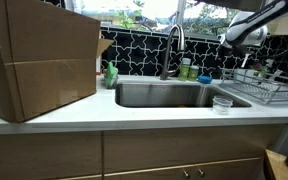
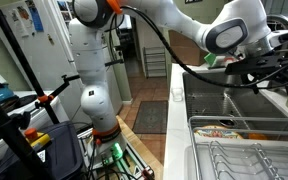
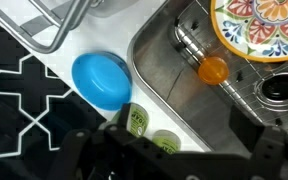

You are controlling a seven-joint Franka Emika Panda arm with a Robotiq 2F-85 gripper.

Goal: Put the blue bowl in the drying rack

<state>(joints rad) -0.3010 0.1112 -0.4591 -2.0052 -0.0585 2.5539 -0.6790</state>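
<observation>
Fingers (image 3: 84,150) first: in the wrist view they're two dark, blurred shapes at the bottom edge, spread wide with nothing between them. The gripper (image 3: 169,150) hangs open over two green-capped bottles (image 3: 139,122).

Just above, left of centre, is the blue bowl (image 3: 102,80). There's one, mouth up, showing only its own glossy inside. It sits on the white counter (image 3: 109,35), just beside the sink (image 3: 154,60) rim, with the black-and-white tiled wall (image 3: 24,90) on its other side.

Inside the sink there's one colourful patterned plate (image 3: 259,25) at upper right, one orange ball (image 3: 213,69) just below it, and one drain (image 3: 281,88) at the right edge.

In an exterior view the drying rack (image 1: 269,88) fills the right edge, near the bowl. One glass cup (image 1: 222,103) stands at the sink's front right corner. A big cardboard box (image 1: 39,60) takes the left counter.
</observation>
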